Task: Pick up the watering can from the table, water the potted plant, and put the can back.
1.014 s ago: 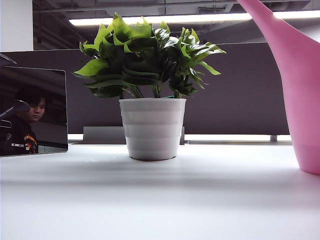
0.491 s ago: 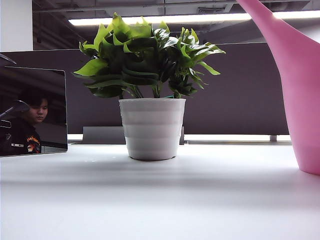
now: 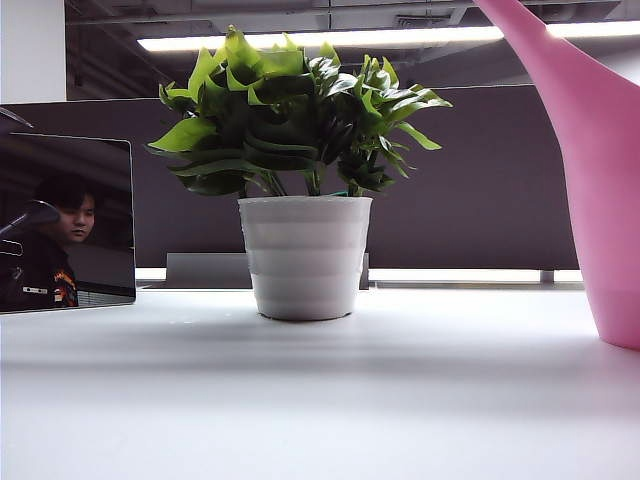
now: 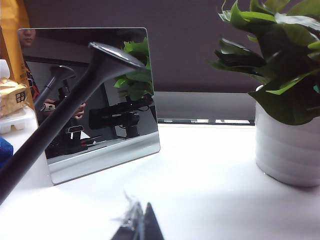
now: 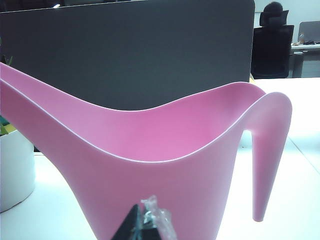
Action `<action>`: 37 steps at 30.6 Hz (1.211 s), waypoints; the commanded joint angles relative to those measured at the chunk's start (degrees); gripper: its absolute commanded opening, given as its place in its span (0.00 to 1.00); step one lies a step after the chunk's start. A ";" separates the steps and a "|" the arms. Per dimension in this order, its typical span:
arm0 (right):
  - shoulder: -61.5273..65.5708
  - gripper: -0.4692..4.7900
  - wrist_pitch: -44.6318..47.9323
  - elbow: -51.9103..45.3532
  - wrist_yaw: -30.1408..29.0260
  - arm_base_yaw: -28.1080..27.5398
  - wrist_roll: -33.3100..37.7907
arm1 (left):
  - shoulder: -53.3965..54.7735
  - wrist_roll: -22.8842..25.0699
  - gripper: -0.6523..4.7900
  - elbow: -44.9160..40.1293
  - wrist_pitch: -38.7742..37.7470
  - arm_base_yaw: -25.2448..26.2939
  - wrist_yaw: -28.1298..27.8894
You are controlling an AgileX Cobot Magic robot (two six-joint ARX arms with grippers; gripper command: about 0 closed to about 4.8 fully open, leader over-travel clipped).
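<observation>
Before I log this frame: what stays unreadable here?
- Watering can: exterior view's right edge cuts off body and handle.
- Can's base: below the right wrist view's frame.
- Left gripper, right gripper: only tips show in the wrist views.
- Plant: left wrist view's edge crops it.

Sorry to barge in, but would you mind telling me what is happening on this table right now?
Nothing is being held. The pink watering can stands upright on the white table, to the right of the potted plant in the exterior view. The right gripper sits close in front of the can, jaws shut and empty. The left gripper is low over the table, facing a mirror; it is shut and empty.
</observation>
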 commanded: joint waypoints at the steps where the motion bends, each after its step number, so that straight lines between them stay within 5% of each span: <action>1: -0.02 0.09 1.01 -0.09 0.44 -0.07 -0.11 | 0.04 0.44 0.11 0.04 0.72 0.07 0.15; 37: -0.02 0.09 0.61 -0.09 0.17 -0.79 -0.09 | 0.04 0.44 0.11 0.04 0.72 0.07 0.15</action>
